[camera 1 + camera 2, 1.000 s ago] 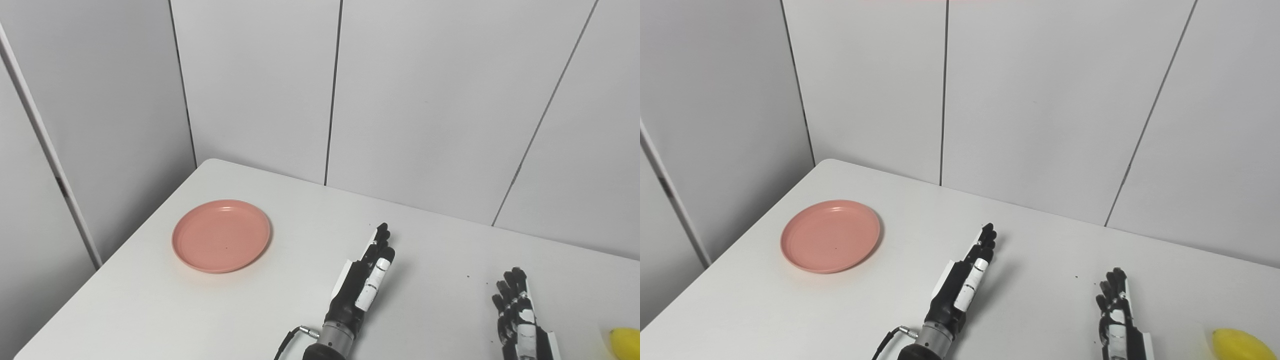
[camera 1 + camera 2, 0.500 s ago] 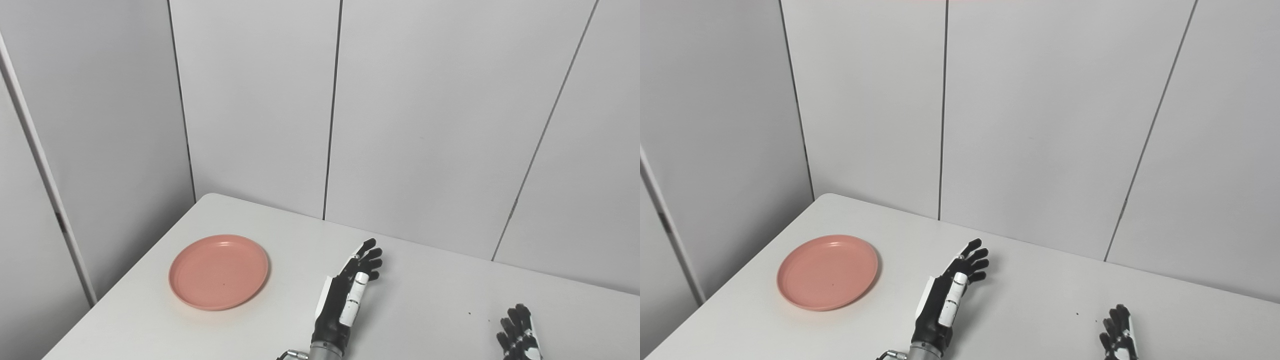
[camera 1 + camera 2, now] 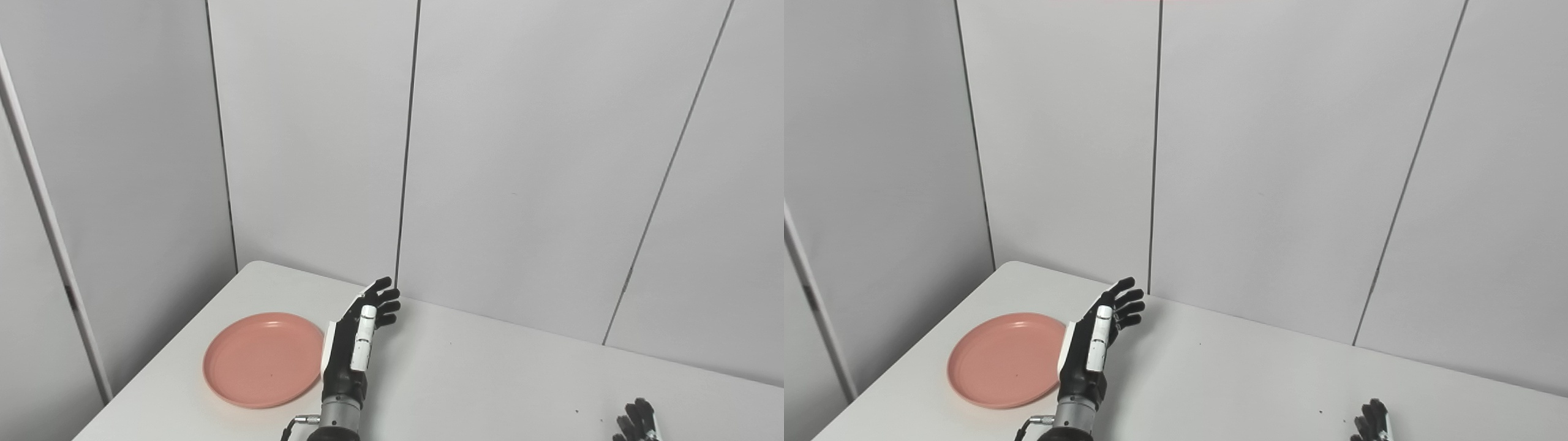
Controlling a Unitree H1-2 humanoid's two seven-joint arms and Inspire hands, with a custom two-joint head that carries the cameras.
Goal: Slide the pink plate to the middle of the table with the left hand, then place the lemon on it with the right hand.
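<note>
Behind everything rises a wall of pale grey panels (image 3: pixel 520 153) split by thin dark seams, meeting a second panelled wall at the left. Below it, the white table (image 3: pixel 490 380) fills the lower part of both views, its rounded far left corner close to the walls and its left edge running down toward the bottom of the picture. Most of the tabletop right of the plate is bare, with only a few dark specks near the right hand.

Near the table's left edge lies the pink plate (image 3: pixel 260 361), flat and with nothing on it, some room between its rim and the edge. Just beside its right rim stands the left hand (image 3: pixel 352 349), raised on its wrist, fingers (image 3: pixel 384 304) spread apart and slightly curled, holding nothing; from these views its edge overlaps the plate's rim, and whether they touch cannot be told. A grey cable plug (image 3: pixel 300 421) juts from the wrist.

At the bottom right only the dark fingertips of the right hand (image 3: pixel 637 422) show, so its state cannot be told. No lemon is in view.
</note>
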